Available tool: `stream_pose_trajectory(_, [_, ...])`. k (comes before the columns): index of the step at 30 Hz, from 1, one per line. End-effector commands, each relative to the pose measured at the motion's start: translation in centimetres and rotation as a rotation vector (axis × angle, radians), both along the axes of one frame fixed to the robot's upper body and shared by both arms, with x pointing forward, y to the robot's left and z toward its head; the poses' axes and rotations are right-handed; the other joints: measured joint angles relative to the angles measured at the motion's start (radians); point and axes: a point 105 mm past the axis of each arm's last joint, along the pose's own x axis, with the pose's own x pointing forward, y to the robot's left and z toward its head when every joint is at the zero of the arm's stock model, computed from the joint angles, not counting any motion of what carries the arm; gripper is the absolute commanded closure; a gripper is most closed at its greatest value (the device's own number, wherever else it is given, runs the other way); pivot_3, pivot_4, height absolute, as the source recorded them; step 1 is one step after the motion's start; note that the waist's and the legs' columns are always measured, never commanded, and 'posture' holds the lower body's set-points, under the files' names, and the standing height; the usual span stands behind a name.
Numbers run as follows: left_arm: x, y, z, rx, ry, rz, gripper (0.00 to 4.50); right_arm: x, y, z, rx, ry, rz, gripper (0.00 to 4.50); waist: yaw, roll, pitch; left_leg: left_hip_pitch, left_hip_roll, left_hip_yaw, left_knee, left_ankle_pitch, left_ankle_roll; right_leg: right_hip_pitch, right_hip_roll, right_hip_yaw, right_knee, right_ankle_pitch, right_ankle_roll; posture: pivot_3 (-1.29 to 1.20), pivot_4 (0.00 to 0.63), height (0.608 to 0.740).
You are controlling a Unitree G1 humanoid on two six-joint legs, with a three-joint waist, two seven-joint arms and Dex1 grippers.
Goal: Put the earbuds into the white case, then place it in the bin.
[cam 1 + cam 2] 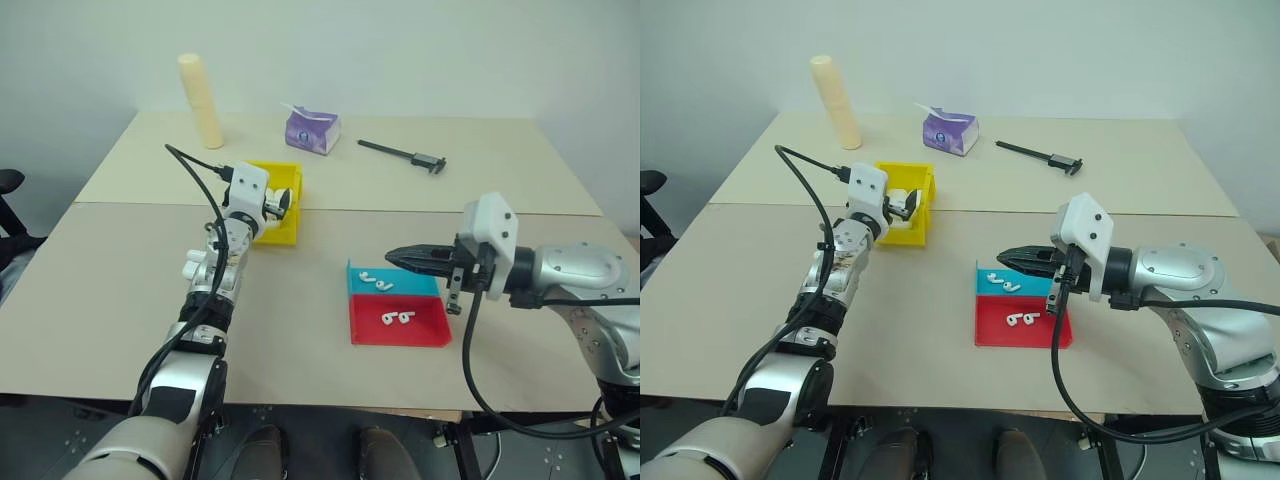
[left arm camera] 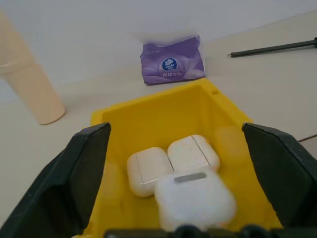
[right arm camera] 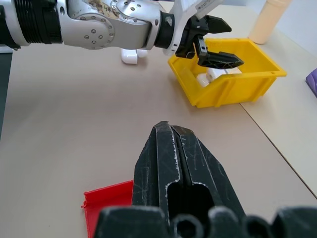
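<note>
- Hovering over the yellow bin [image 1: 283, 224], the left pincer [image 2: 188, 163] had its two black fingers [image 2: 84, 168] spread wide and gripped nothing.
- Three white cases lay inside the bin: one blurred white case [image 2: 195, 201] sat nearest the pincer, between the spread fingers as the left wrist view showed it, and two more cases [image 2: 171, 161] rested side by side just beyond it.
- The bin stood on the desk [image 1: 110, 290], near the seam between its two panels.
- The right pincer [image 1: 398, 257] was clenched, fingers pressed together and empty, held level above the blue tray [image 1: 420, 284].
- Two earbuds [image 1: 377, 283] lay in the blue tray, and another pair [image 1: 396, 319] lay in the red tray [image 1: 400, 335], which touched the blue one on its near side.
- Both trays sat well apart from the bin, toward the robot's right.
- At the far side of the desk stood a tilted cream-coloured cylinder [image 1: 200, 100], a purple tissue pack [image 1: 312, 130], and a black caliper-like tool [image 1: 405, 155].
</note>
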Motion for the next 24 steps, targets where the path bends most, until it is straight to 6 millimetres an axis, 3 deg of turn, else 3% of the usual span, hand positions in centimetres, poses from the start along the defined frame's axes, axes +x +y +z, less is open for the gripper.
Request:
stream_pose_trajectory(1, [-0.1, -0.4, 2.9, 0.009, -0.101, -0.025, 0.03, -0.3, -0.2, 0.5, -0.026, -0.043, -0.004, 4.5, 0.001, 0.0, 0.0, 0.0, 0.0, 0.0, 0.0, 0.0, 0.0, 0.0, 0.0, 0.0, 0.0, 0.0, 0.0, 0.0, 0.15, 0.74])
stream_pose_trajectory(3, [-0.5, -0.5, 3.5, -0.002, -0.124, -0.056, 0.03, -0.2, -0.3, 0.5, -0.03, -0.042, -0.007, 4.5, 0.001, 0.0, 0.0, 0.0, 0.0, 0.0, 0.0, 0.0, 0.0, 0.0, 0.0, 0.0, 0.0, 0.0, 0.0, 0.0, 0.15, 0.74])
stream_pose_trajectory(7, [-3.7, -1.3, 4.8, -0.125, -0.141, -0.322, 0.03, -0.3, -0.9, 0.5, -0.056, -0.05, -0.012, 4.5, -0.001, 0.0, 0.0, 0.0, 0.0, 0.001, 0.0, 0.0, 0.0, 0.0, 0.0, 0.0, 0.0, 0.0, 0.0, 0.0, 0.15, 0.74])
stream_pose_trajectory(9, [-7.6, -1.8, 4.7, -0.115, -0.125, -0.57, 0.03, -0.5, -2.0, 0.3, -0.11, -0.022, -0.002, 4.5, -0.01, 0.001, 0.0, 0.0, 0.0, 0.001, 0.0, 0.0, -0.001, -0.001, 0.0, 0.001, 0.0, 0.0, 0.0, 0.0, 0.15, 0.74])
stream_pose_trajectory(11, [-10.5, -1.8, 4.4, -0.066, -0.106, -0.712, 0.03, -0.8, -3.0, 0.1, -0.18, -0.042, 0.017, 4.5, -0.021, 0.001, 0.0, 0.001, 0.001, 0.001, 0.0, 0.001, -0.001, -0.001, 0.0, 0.002, 0.0, 0.0, 0.0, 0.0, 0.15, 0.74])
stream_pose_trajectory(19, [-19.4, 2.2, 2.3, 0.031, 0.16, -0.982, 0.03, -2.0, -7.9, 0.1, -0.389, -0.205, 0.093, 4.5, -0.021, 0.001, 0.0, 0.007, 0.002, 0.0, -0.001, 0.001, -0.001, 0.004, 0.0, 0.002, 0.001, 0.0, 0.0, 0.0, 0.15, 0.74])
stream_pose_trajectory(24, [-21.9, 4.3, 1.8, 0.068, 0.284, -0.987, 0.03, -2.3, -9.4, -0.5, -0.441, -0.203, 0.092, 4.5, -0.021, 0.001, 0.0, 0.008, 0.002, 0.0, -0.002, 0.0, -0.001, 0.004, 0.0, 0.002, 0.001, -0.001, -0.001, 0.0, 0.15, 0.74])
